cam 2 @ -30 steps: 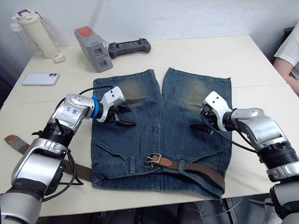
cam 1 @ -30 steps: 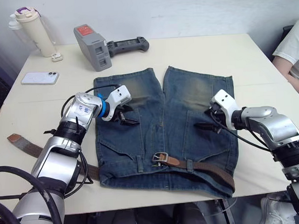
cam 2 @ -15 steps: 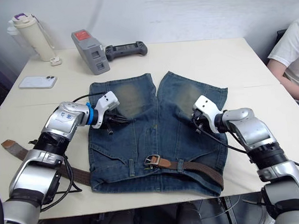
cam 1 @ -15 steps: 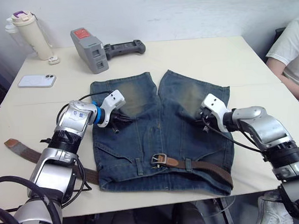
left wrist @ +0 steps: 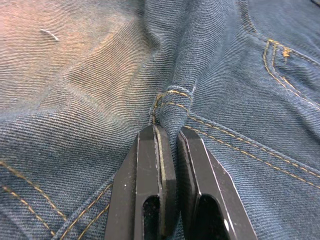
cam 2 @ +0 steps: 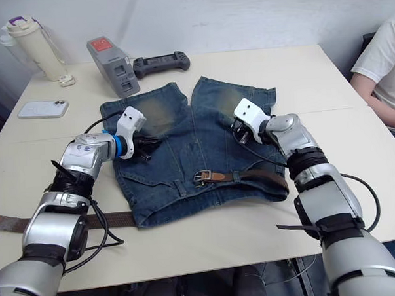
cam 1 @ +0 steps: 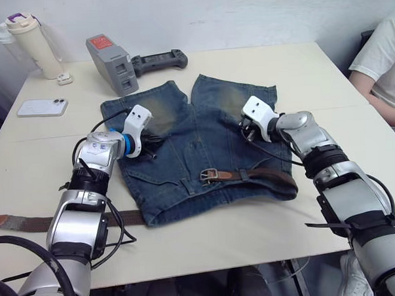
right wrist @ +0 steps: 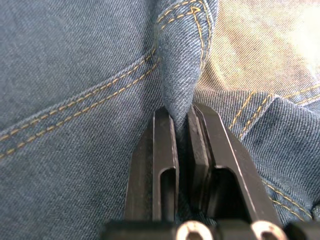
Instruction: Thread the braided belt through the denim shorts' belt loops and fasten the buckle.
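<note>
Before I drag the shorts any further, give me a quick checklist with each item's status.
1. Left claw shut on a fold of the denim shorts: ok.
2. Right claw shut on a denim fold: ok.
3. Braided belt through the belt loops all along the waistband: cannot tell.
4. Buckle fastened: not ok; its prong is free.
5. Belt's far end on the table: ok.
6. Phone away from the shorts: ok.
</note>
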`<state>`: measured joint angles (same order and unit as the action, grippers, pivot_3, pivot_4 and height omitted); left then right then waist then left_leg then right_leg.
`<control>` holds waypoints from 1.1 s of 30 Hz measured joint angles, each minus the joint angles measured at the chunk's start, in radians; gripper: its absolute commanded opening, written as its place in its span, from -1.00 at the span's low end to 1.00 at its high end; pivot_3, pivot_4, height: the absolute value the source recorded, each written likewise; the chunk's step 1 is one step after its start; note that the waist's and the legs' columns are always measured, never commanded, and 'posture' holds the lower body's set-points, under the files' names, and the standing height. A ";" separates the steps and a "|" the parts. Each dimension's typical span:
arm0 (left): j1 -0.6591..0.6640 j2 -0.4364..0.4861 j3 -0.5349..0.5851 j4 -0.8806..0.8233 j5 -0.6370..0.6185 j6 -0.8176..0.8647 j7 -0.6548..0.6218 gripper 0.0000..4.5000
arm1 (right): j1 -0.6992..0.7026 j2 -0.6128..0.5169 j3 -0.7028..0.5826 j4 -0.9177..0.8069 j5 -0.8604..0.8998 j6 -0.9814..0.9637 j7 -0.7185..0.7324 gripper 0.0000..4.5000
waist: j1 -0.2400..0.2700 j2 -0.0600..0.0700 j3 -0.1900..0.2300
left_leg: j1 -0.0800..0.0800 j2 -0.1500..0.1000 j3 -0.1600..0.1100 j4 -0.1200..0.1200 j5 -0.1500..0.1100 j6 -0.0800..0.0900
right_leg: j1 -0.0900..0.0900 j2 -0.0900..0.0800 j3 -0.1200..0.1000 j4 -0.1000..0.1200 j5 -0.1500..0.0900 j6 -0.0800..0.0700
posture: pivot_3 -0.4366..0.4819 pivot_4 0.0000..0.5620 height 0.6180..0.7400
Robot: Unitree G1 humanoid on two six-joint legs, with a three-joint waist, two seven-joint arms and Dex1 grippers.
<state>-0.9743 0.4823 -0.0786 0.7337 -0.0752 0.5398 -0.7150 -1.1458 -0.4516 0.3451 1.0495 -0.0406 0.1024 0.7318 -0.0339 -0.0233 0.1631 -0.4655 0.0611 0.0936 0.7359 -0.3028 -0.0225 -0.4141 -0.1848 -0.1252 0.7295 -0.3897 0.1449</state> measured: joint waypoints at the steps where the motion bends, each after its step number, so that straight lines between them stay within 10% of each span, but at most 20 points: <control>1: -0.004 0.000 0.001 0.012 0.000 -0.009 0.000 -0.98 | -0.012 0.008 -0.002 0.038 -0.005 -0.023 -0.005 -1.00 | -0.001 0.000 0.000 | -0.001 0.000 0.000 0.000 0.000 0.000 | -0.001 0.000 0.000 0.000 0.000 0.000 | -0.05 -0.47 -0.25; 7: -0.025 -0.009 0.002 0.061 0.000 -0.042 -0.002 -0.80 | -0.047 0.034 -0.061 0.166 -0.039 -0.124 -0.022 -1.00 | 0.001 0.000 0.000 | -0.002 0.000 0.000 0.001 0.000 0.000 | -0.001 0.000 0.000 0.001 0.000 0.000 | -0.05 -0.47 -0.25; 17: -0.009 0.051 0.064 -0.119 -0.053 0.009 -0.098 1.00 | -0.111 -0.028 -0.219 0.111 0.013 -0.066 0.098 0.99 | -0.003 0.003 0.002 | -0.012 0.000 0.000 0.000 0.000 -0.001 | -0.013 0.000 0.000 0.002 0.000 0.000 | -0.05 -0.47 -0.25; 24: 0.012 0.130 0.105 -0.309 -0.140 0.080 -0.195 1.00 | -0.077 -0.080 -0.233 -0.130 0.070 0.084 0.317 0.99 | -0.003 0.004 0.003 | -0.013 0.001 0.001 -0.001 0.000 -0.001 | -0.014 0.000 -0.001 0.001 0.000 0.000 | -0.05 -0.47 -0.25; 29: 0.293 0.426 0.239 -0.646 -0.328 0.161 -0.483 1.00 | 0.221 -0.169 -0.226 -1.019 0.356 0.551 0.497 0.99 | -0.020 0.006 0.003 | -0.005 0.002 -0.001 -0.008 0.000 -0.001 | -0.013 0.001 -0.004 0.001 0.000 -0.001 | -0.05 -0.47 -0.25; 33: 0.492 0.472 0.347 -0.722 -0.403 0.247 -0.490 1.00 | 0.287 -0.166 -0.215 -1.330 0.504 0.753 0.469 0.99 | -0.001 0.006 0.005 | -0.006 0.002 -0.002 -0.006 0.002 -0.004 | -0.012 0.001 -0.006 -0.001 0.001 -0.005 | -0.05 -0.47 -0.25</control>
<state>-0.4819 0.9541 0.2681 0.0115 -0.4777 0.7865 -1.2050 -0.8589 -0.6178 0.1304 -0.2808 0.4637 0.8552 1.2011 -0.0346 -0.0173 0.1676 -0.4713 0.0634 0.0919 0.7295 -0.3009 -0.0263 -0.4261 -0.1838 -0.1307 0.7289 -0.3887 0.1402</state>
